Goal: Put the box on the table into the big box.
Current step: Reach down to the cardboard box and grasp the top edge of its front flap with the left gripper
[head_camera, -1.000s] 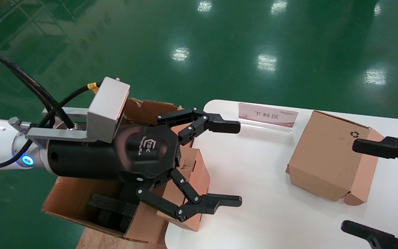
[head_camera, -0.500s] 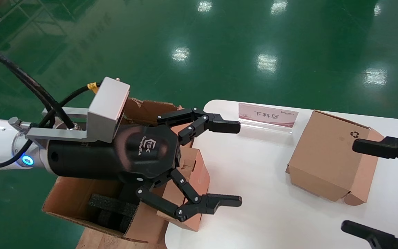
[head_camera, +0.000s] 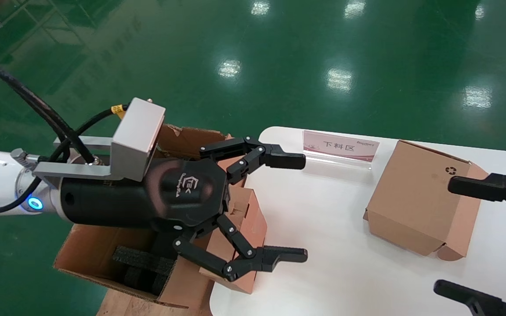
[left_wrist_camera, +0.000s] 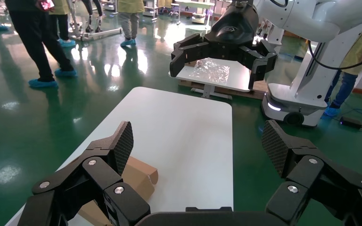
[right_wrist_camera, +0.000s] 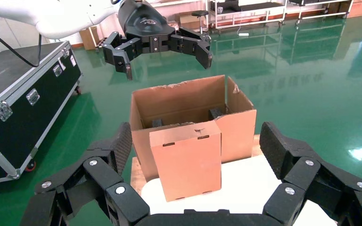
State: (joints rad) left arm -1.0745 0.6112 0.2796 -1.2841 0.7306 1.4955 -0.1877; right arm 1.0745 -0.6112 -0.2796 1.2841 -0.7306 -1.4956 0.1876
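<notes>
Left hand (head_camera: 303, 207) hovers over the tabletop (head_camera: 323, 228) edge, fingers spread wide, gripping nothing. The box (head_camera: 244, 239) stands upright at that edge, touching the big box (head_camera: 103, 254). Right hand (head_camera: 446, 237), fingers apart too, sits beside the recycling-mark box (head_camera: 415, 202).

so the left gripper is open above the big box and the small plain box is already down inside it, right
Not quite. The left gripper is open above the big box, but the box is not inside; the right wrist view shows it standing on the table against the big box's outer wall.
</notes>
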